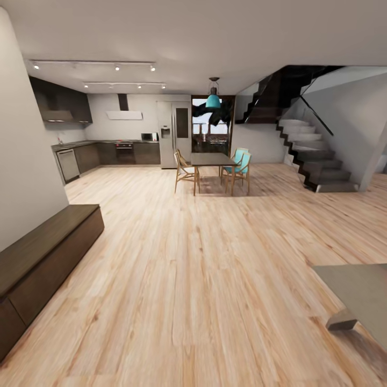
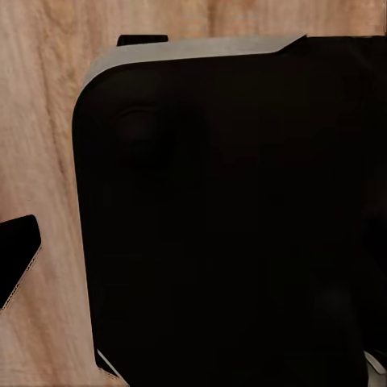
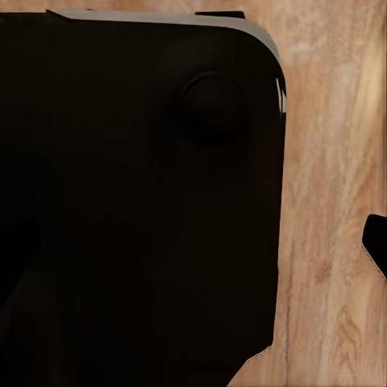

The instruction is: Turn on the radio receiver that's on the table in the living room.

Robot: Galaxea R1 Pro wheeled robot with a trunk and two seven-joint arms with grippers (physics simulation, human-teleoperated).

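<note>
Head view: one dark bench (image 1: 43, 252), one dining table (image 1: 212, 159), apparently four chairs (image 1: 185, 171); fingers' state unclear.

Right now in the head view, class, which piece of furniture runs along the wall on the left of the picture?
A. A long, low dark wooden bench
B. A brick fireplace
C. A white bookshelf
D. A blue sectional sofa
A: a long, low dark wooden bench stands against the pale wall at the left, on the light wood plank floor; the dining table with its chairs sits farther back, near the kitchen.
</note>
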